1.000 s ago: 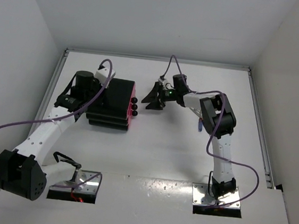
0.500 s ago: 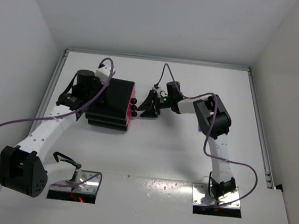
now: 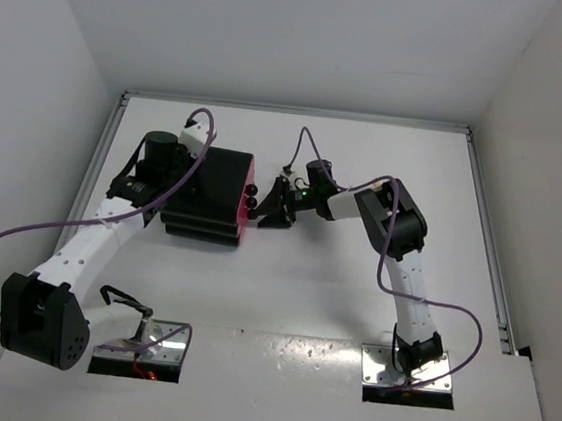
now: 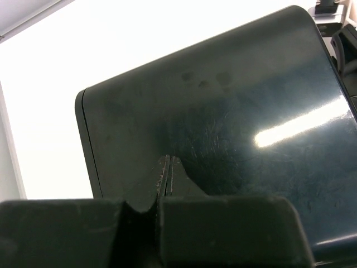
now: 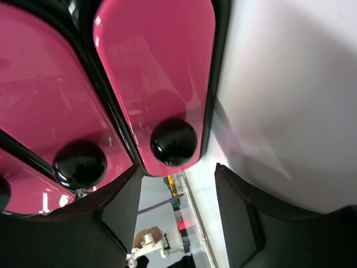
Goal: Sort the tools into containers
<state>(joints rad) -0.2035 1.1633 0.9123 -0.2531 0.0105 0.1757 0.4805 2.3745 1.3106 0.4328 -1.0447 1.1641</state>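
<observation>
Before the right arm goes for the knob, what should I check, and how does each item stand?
1. Right gripper open: ok.
2. Knob centred ahead of its gap: ok.
3. Fingers around knob: not ok, short of it.
4. Left gripper shut, at drawer unit top; firm contact: cannot tell.
5. Tools in view: not ok, none visible.

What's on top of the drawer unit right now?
Only the left gripper, shut, tips at the black lid of the drawer unit. No tools show there. The left arm covers part of the lid from above, and the drawer insides are hidden.
</observation>
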